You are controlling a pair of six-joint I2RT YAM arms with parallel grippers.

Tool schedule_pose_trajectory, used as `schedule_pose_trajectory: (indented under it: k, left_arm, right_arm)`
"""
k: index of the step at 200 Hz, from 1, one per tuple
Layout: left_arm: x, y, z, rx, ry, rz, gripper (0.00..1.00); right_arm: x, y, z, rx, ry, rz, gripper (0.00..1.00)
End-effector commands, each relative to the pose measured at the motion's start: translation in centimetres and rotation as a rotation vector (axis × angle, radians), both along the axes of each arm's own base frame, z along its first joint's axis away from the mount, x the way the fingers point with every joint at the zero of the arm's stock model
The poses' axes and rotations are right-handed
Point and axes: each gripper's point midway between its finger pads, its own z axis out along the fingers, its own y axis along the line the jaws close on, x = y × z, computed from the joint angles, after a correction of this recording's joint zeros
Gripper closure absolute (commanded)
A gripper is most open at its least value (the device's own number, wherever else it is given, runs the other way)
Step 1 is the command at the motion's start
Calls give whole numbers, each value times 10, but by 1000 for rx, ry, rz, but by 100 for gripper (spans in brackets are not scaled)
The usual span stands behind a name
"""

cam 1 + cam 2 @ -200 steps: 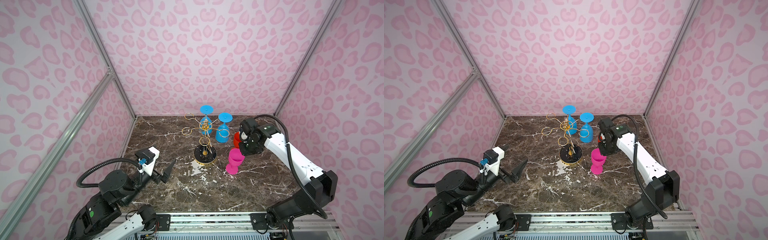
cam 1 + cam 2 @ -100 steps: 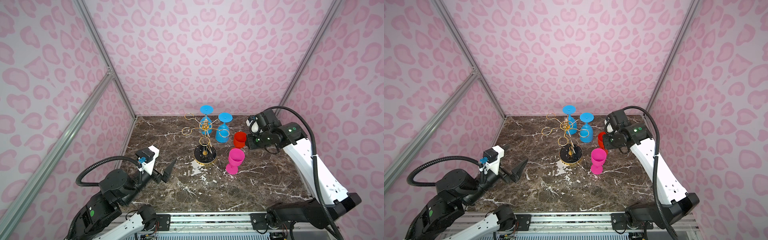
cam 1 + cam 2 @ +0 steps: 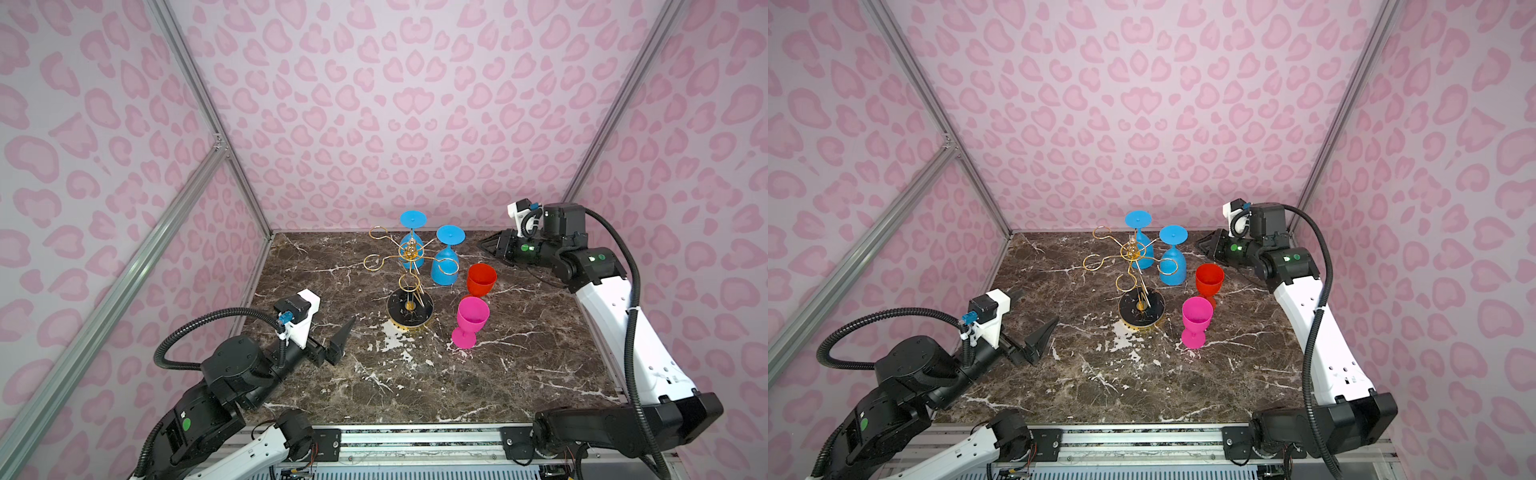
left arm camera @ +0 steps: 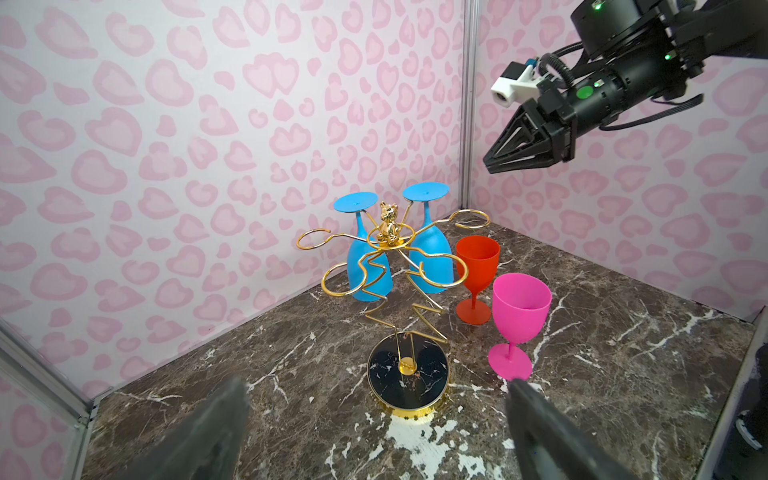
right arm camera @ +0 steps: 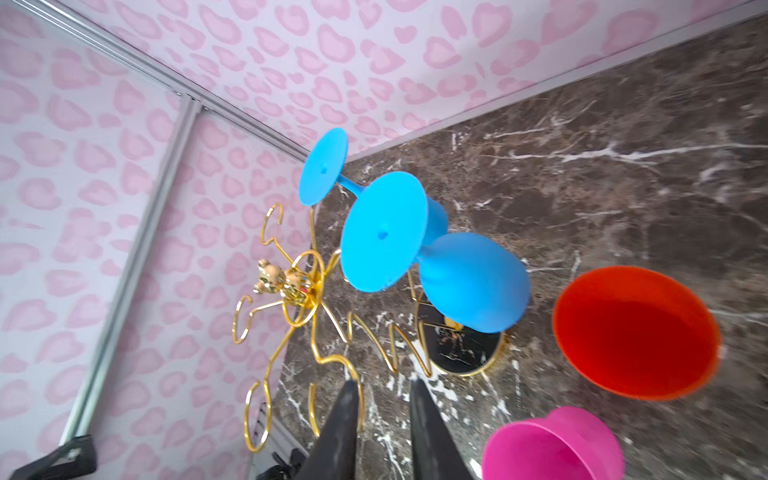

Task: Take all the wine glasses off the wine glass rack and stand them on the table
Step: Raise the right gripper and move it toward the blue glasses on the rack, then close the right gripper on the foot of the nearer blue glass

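Toward the far edge of the tabletop (image 3: 415, 386), midway across, the wine glass rack (image 3: 401, 311) holds two blue wine glasses (image 3: 445, 268) (image 3: 413, 219) upside down; a red wine glass (image 3: 481, 279) and a pink wine glass (image 3: 473, 316) stand just right of it. The left hand (image 3: 1037, 307) gapes empty near the left edge; the right hand (image 3: 482, 246), barely parted and empty, hovers at the far-right corner.

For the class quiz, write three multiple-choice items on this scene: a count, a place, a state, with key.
1. How many blue glasses hang on the wine glass rack? A. one B. two C. four
2. The pink glass is: A. on the rack B. in a gripper C. upright on the table
3. The left gripper is: A. open, empty B. shut on a glass C. shut on the rack
B, two hang inverted; C, its foot rests on the marble; A, jaws wide apart, nothing between.
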Motion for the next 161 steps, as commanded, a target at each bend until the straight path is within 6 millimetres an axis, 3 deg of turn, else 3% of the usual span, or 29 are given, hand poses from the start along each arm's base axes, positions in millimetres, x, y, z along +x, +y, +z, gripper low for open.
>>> schedule_pose_trajectory:
  k: [1, 40, 83, 94, 161]
  left_arm:
    - [-1, -1, 6, -29, -8, -12, 2]
    - [-1, -3, 6, -28, -5, -13, 2]
    - [-1, -3, 5, -27, -4, -15, 2]
    - [-1, -3, 5, -28, -4, -15, 2]
    - [-1, -4, 4, -23, 0, -18, 2]
  right_arm:
    - [15, 18, 21, 152, -31, 45, 76]
    - [35, 21, 3, 195, 22, 29, 76]
    - [56, 6, -8, 205, 36, -39, 77]
    - [58, 4, -25, 205, 72, -52, 76]
    - [68, 6, -36, 229, 98, -43, 77]
